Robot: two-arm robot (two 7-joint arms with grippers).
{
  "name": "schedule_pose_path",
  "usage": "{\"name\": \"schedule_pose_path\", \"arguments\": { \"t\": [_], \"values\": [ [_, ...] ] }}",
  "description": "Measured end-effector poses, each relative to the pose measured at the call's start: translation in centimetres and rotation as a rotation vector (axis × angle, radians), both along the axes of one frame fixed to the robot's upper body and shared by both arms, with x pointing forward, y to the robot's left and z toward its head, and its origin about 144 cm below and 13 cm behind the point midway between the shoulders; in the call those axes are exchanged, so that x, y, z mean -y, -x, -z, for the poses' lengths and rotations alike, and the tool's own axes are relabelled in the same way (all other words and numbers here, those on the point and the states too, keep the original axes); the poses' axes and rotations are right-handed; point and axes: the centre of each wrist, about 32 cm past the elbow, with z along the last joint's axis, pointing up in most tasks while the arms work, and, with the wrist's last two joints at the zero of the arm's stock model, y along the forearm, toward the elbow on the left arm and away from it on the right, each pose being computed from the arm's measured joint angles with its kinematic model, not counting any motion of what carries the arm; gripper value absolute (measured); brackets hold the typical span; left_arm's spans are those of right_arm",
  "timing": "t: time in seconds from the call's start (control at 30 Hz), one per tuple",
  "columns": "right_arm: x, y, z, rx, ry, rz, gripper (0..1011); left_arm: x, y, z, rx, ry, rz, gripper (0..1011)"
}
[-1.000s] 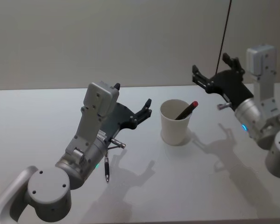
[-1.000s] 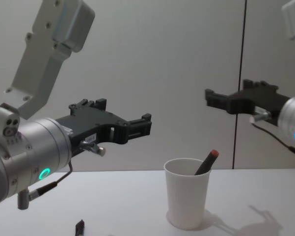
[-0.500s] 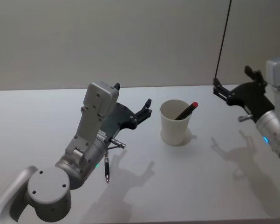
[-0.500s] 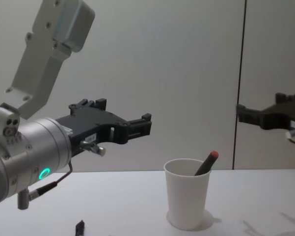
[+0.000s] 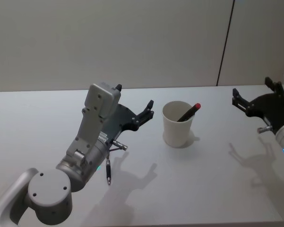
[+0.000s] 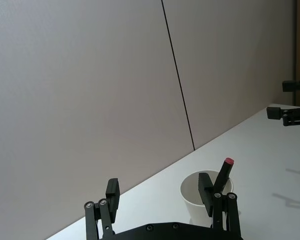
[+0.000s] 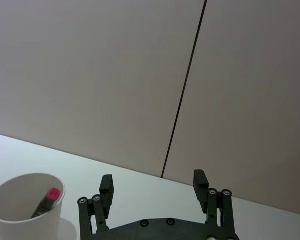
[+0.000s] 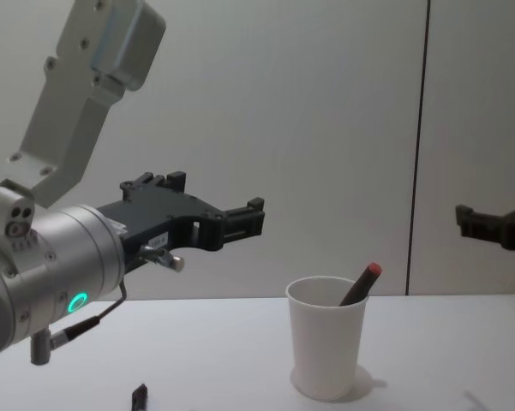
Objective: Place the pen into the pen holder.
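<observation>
The pen holder (image 5: 177,126) is a white paper cup standing upright at the middle of the table. A dark pen (image 5: 189,112) with a red cap leans inside it, its cap poking over the rim. Cup (image 8: 326,351) and pen (image 8: 362,283) also show in the chest view. My left gripper (image 5: 147,110) hovers open and empty just left of the cup, its fingers (image 6: 112,192) spread. Far to the right of the cup, my right gripper (image 5: 252,90) hangs open and empty. The right wrist view has the cup (image 7: 20,217) and pen (image 7: 46,200) off to one side of that gripper (image 7: 152,183).
A second dark pen (image 5: 108,170) lies on the white table (image 5: 203,189) under my left forearm; its end (image 8: 139,395) shows low in the chest view. A plain wall with a dark vertical seam (image 5: 225,45) stands behind the table.
My right gripper has drawn back to the right and lower, away from the cup, staying open. The left arm, cup and pen have not moved.
</observation>
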Motion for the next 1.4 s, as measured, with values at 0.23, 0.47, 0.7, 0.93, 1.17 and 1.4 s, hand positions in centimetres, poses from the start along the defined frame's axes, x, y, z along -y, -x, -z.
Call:
{"name": "schedule_pose_path", "arguments": {
  "t": [0.23,0.47,0.7,0.93,1.17,1.4],
  "values": [
    [0.5,0.5,0.4,-0.012,0.008,0.012,1001,0.0,0.0,0.0,0.000,0.000,0.000,1004],
    [0.7,0.8,0.6,-0.020,0.014,0.020,1001,0.0,0.0,0.0,-0.002,-0.001,0.000,1004],
    [0.9,0.9,0.7,-0.024,0.017,0.024,1001,0.2,0.2,0.0,-0.017,-0.002,-0.012,1004],
    [1.0,1.0,0.7,-0.025,0.019,0.026,1001,0.5,0.6,-0.2,-0.049,0.002,-0.035,1004],
    [1.0,1.1,0.7,-0.027,0.020,0.027,1001,0.8,1.2,-0.3,-0.116,0.014,-0.072,1004],
    [1.0,1.1,0.7,-0.027,0.020,0.028,1001,0.9,1.6,-0.5,-0.186,0.020,-0.102,1004]
  ]
}}
